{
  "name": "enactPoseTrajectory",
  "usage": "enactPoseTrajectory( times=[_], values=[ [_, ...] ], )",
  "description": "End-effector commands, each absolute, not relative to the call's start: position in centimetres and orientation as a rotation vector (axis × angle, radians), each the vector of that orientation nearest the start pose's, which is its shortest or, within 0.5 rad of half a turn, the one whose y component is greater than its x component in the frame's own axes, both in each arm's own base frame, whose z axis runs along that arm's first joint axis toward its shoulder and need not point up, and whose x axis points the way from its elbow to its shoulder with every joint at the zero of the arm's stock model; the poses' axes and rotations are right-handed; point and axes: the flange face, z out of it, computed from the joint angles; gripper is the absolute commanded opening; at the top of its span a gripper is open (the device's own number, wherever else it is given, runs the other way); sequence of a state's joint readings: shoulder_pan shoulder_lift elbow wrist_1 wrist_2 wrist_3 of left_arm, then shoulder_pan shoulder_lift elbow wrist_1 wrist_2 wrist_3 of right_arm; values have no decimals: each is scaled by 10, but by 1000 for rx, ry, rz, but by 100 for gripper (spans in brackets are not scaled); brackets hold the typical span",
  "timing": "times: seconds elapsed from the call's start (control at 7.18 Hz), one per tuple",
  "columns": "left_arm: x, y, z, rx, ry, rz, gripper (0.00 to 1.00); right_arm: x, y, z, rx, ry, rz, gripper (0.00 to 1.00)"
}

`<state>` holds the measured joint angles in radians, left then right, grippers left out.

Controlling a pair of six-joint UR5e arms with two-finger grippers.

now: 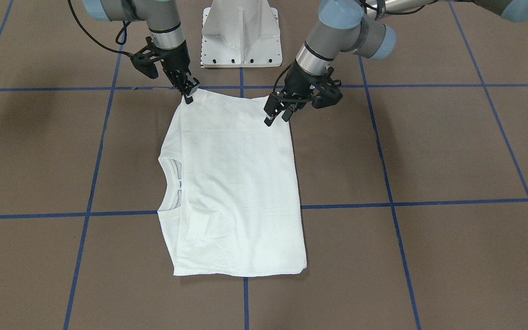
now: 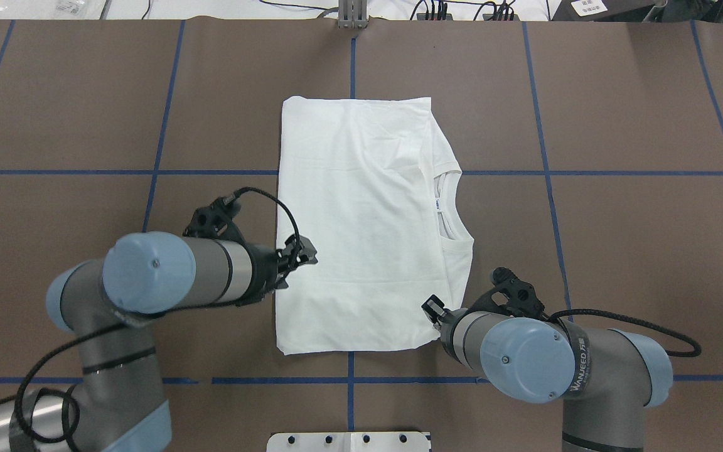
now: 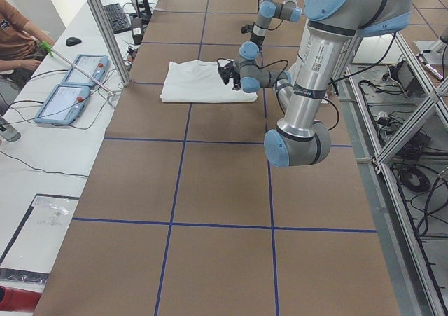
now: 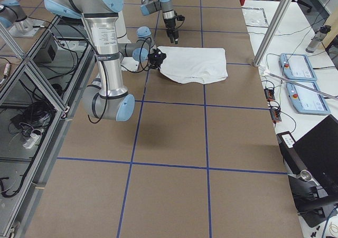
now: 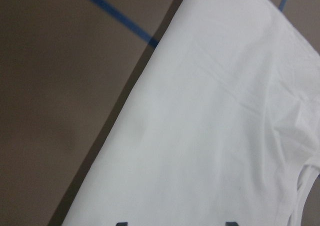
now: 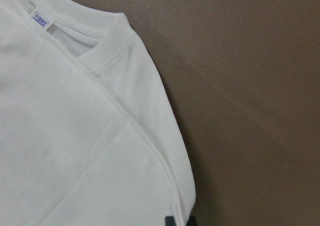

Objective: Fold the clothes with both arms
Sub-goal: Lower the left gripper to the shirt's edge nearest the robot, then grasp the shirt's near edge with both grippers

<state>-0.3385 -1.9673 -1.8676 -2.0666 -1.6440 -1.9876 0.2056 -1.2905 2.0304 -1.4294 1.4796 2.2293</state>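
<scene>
The left arm (image 2: 148,276) is reaching in from the near side. Its left gripper (image 2: 302,253) is hovering over the near left part of the T-shirt (image 2: 361,207), with its fingertips (image 1: 269,118) standing wide apart and holding nothing. The left wrist view is showing only flat white cloth beneath them, and the shirt's left edge is running beside bare table (image 2: 619,251). The T-shirt is lying in the middle of the table, folded into a tidy rectangle with no sleeve hanging loose. Its collar (image 2: 454,216) and small neck label (image 2: 437,204) are pointing to the right. At the near right corner the right arm (image 2: 524,358) is holding the right gripper (image 1: 189,95) low. Its fingers are drawn close together right on the shoulder edge, nipping the cloth, and the right wrist view is showing fabric lifted between them. The step in hand is looking like a two-corner pickup of the near edge, to carry it over onto the far edge. To do it well, the left gripper is needing to drop onto the very corner opposite the right one, not further in. It is also needing to close over every layer, since a pinch on the top layer alone would be peeling the folds underneath open. Both arms should then be rising together, keeping the edge level and lightly taut. They should be laying it down square on the far edge so the collar side is not skewing.
</scene>
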Motion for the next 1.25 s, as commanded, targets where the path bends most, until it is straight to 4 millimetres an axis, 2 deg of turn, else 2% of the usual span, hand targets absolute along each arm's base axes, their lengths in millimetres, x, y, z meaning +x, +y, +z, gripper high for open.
enactPoseTrajectory(
  times=[0.0, 0.42, 1.11],
  values=[
    [537, -245, 276, -159, 1126, -618, 74, -505, -251, 291, -121, -910, 846, 0],
    [546, -238, 285, -157, 1091, -610, 74, -504, -251, 289, -121, -913, 846, 0],
    [549, -244, 287, -144, 1085, -607, 66, -502, -250, 286, -123, -921, 845, 0]
  ],
)
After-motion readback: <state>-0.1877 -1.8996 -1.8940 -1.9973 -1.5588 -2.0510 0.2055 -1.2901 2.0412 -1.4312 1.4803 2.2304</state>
